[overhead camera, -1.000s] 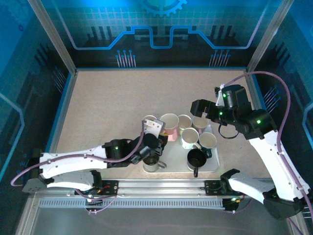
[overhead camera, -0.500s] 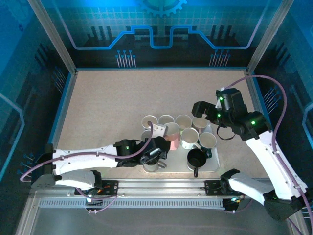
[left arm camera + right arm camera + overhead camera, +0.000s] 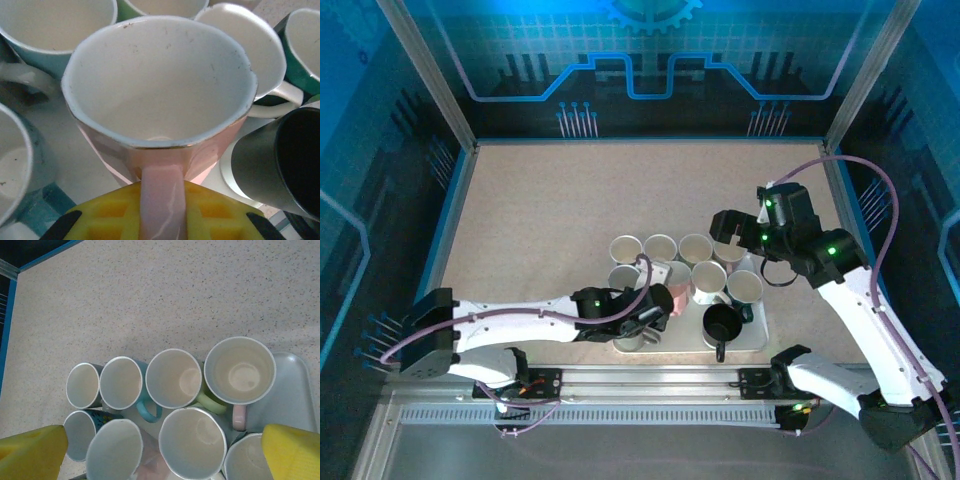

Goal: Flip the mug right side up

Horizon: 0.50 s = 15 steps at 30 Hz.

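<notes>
Pink mug is sitting in the cluster of mugs near the front edge of the table, by the left end of the tray; its mouth is facing the left wrist camera, with the white inside showing and a gold line running around the rim. In the right wrist view it is leaning, mouth tipped up and to the left, pink wall showing at lower right; whether its base is touching the table cannot be told.

Left gripper is clamping the mug's pink handle between its yellow fingers; the jaws are drawn together on it.

Crowding around it: a white mug is pressing close on the right; a black mug is standing just beside at lower right; a pale blue mug is standing behind on the left.

Right gripper is hovering above the back row of mugs, apart from them; its yellow fingers are standing wide apart, gripping nothing. The mugs beneath it are showing open mouths upward.
</notes>
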Motion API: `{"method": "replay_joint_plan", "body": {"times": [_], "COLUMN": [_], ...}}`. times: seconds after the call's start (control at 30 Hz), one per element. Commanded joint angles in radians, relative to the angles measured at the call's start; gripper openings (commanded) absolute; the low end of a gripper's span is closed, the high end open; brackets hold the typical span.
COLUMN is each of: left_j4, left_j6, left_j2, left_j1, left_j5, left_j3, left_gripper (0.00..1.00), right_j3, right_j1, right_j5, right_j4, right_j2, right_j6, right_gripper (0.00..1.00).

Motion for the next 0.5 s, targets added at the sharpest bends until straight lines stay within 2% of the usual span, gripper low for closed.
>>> {"method": "replay_joint_plan", "body": {"times": [0.0, 0.47], "left_j4": [0.081, 0.107], "left_j6": [0.023, 0.003], "left_j2": [0.003, 0.034], "left_j1": [-0.006, -0.005], "left_j5": [-0.014, -0.040], "left_j3": [0.012, -0.023], "left_gripper": [0.00, 0.00], "right_j3": [-0.011, -0.044], "right_j1": [-0.014, -0.014], "right_j5": [-0.014, -0.025], "right_j4": [0.023, 0.057], "right_j2": [-0.018, -0.024], "right_j6": [-0.024, -0.032], "right_gripper": [1.00, 1.00]}}
